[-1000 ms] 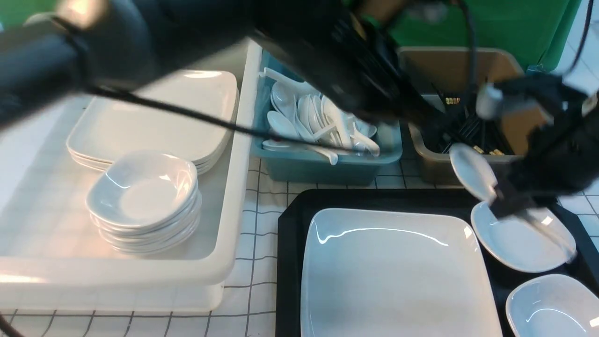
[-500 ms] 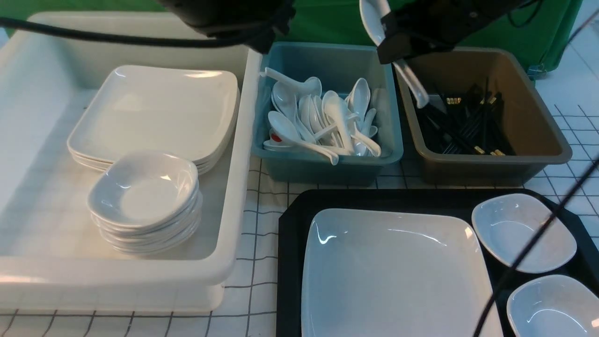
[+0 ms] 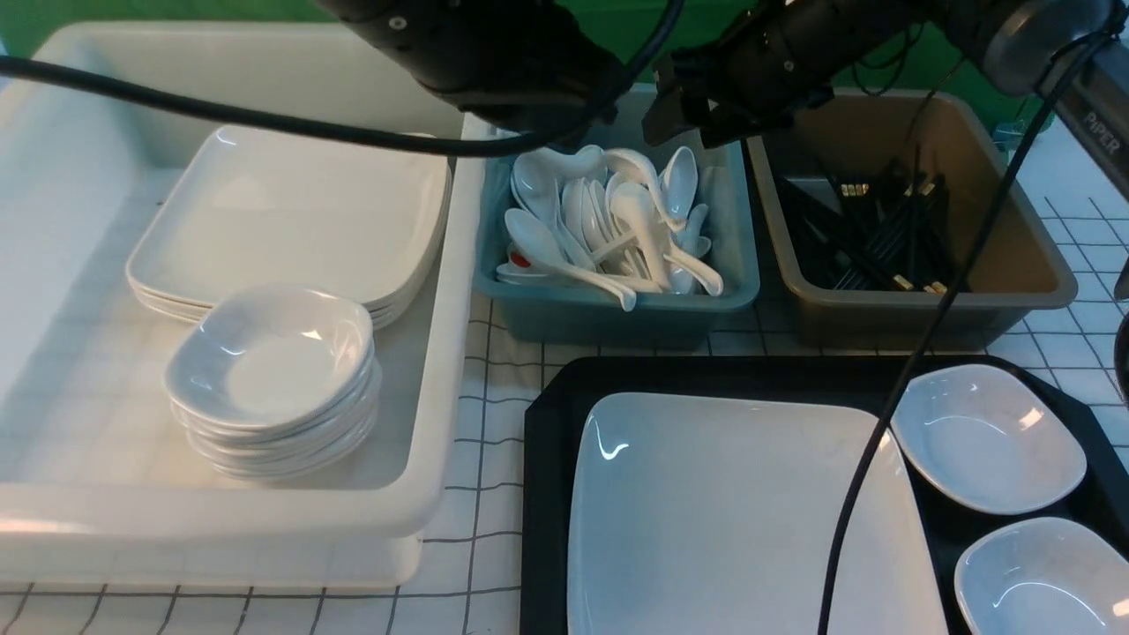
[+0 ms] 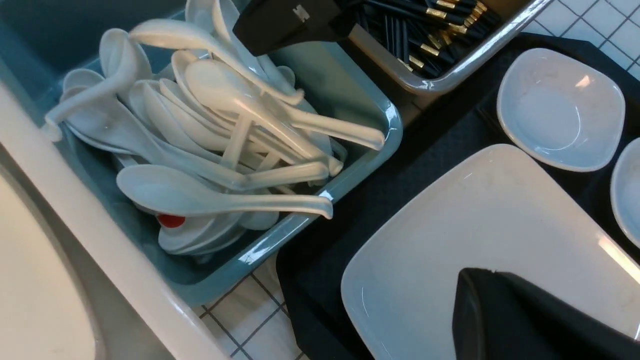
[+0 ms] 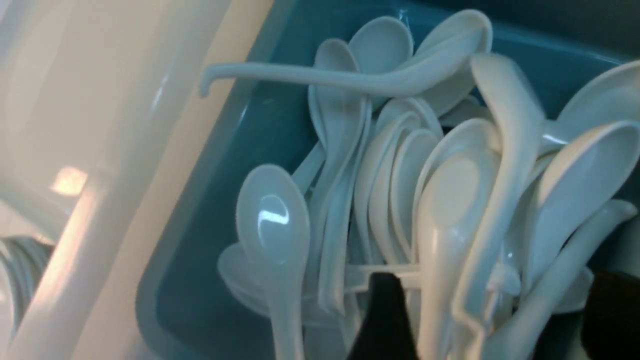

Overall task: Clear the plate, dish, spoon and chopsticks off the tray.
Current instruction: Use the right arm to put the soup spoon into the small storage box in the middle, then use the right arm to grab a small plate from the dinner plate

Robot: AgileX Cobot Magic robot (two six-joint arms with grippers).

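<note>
Nearest us, the plate [image 3: 741, 511] lies on the tray [image 3: 547, 459] beside two small dishes [image 3: 988, 441]. Farther off, the spoon [image 3: 637, 163] tops the pile in the blue tub [image 3: 617, 317], under the right gripper [image 5: 492, 300], whose jaws are apart and empty. The left gripper's jaws are shut and empty. Beside the blue tub, chopsticks [image 3: 882, 238] lie in the brown tub [image 3: 926, 309].

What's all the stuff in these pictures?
tray: one, black, front right
big plate: one, white, on tray
small dishes: two, white, tray's right side
white tub: one, white, left
stacked plates: few, white, in white tub
stacked dishes: several, white, in white tub
blue tub: one, blue, middle
spoons: many, white, in blue tub
brown tub: one, brown, right
chopsticks: many, black, in brown tub
left arm: one, black, top middle
right arm: one, black, top right
right claw: one, black, open over spoons
</note>
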